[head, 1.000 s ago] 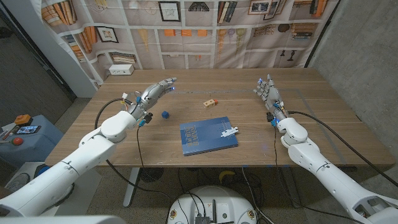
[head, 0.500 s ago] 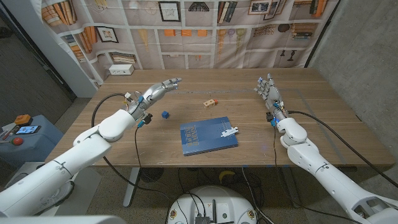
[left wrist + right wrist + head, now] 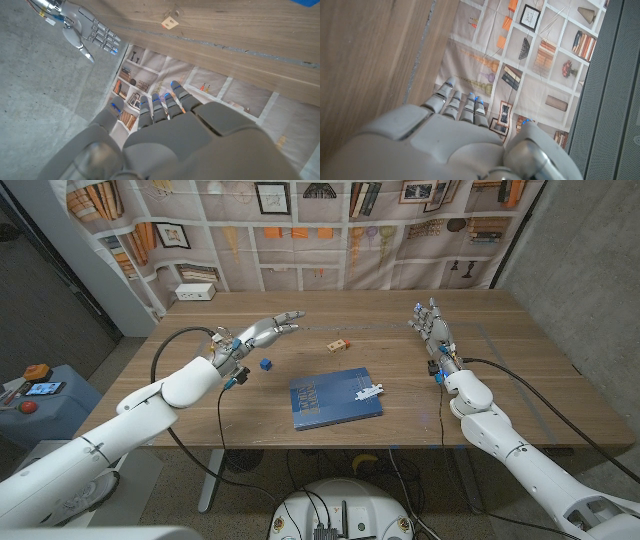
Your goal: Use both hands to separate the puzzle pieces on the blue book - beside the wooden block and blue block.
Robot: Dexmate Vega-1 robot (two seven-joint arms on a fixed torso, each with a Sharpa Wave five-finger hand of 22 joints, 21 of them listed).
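Two hands are up over the table [image 3: 500, 395] from where I stand, and neither holds anything. In the head view the left hand [image 3: 262, 332] has swung inward over the last second; its fingers, spread and empty, now reach toward the middle, hanging just behind the blue block [image 3: 265, 363]. The right hand [image 3: 431, 326] has not budged: it stands near the far right of the table, fingers straight and apart, well away from everything. The puzzle pieces [image 3: 368, 392], white and joined, lie on the right edge of the blue book [image 3: 334, 396], near the front middle. The wooden block [image 3: 338, 344] sits behind the book, apart from it. So only the left arm has begun its approach, and I'd judge the task barely started: both hands have to come down to the book before any pulling apart.

From the left wrist view, the left hand [image 3: 165, 135] shows its palm, fingers extended and loosely apart, gripping nothing. The wooden block [image 3: 170, 22] lies on the table ahead of it, and the right hand [image 3: 90, 32] shows across the way, open. A blue corner at the frame's edge may be the book; I can't be sure.

From the right wrist view, the right hand [image 3: 455, 135] points its straight, empty fingers toward the bookshelf backdrop [image 3: 530, 50], with bare tabletop alongside.
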